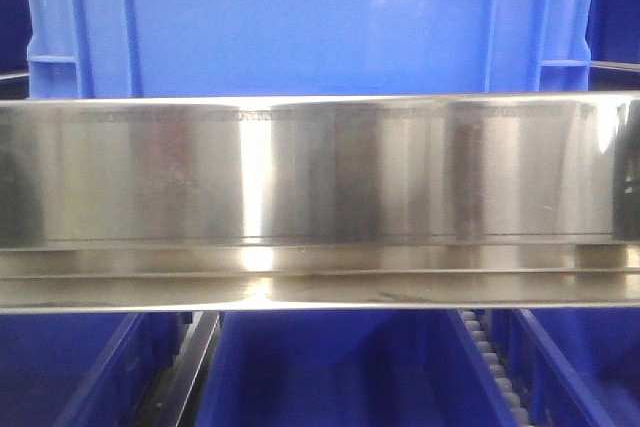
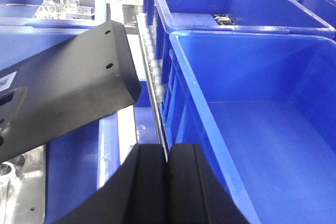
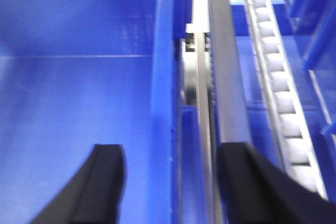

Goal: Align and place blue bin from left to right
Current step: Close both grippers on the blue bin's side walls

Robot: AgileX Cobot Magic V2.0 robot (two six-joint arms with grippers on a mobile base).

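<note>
The blue bin [image 1: 300, 17] stands upright behind the steel rail [image 1: 320, 167], its long axis running along that rail. The left gripper [image 2: 167, 149] is clenched; the right gripper [image 3: 172, 153] is released.

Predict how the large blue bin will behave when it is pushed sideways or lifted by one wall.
Probably stiff: the blue bin has ribbed side walls. Likely light for its size, since it looks empty. It may slide easily when pushed, as a roller track runs alongside it.
</note>
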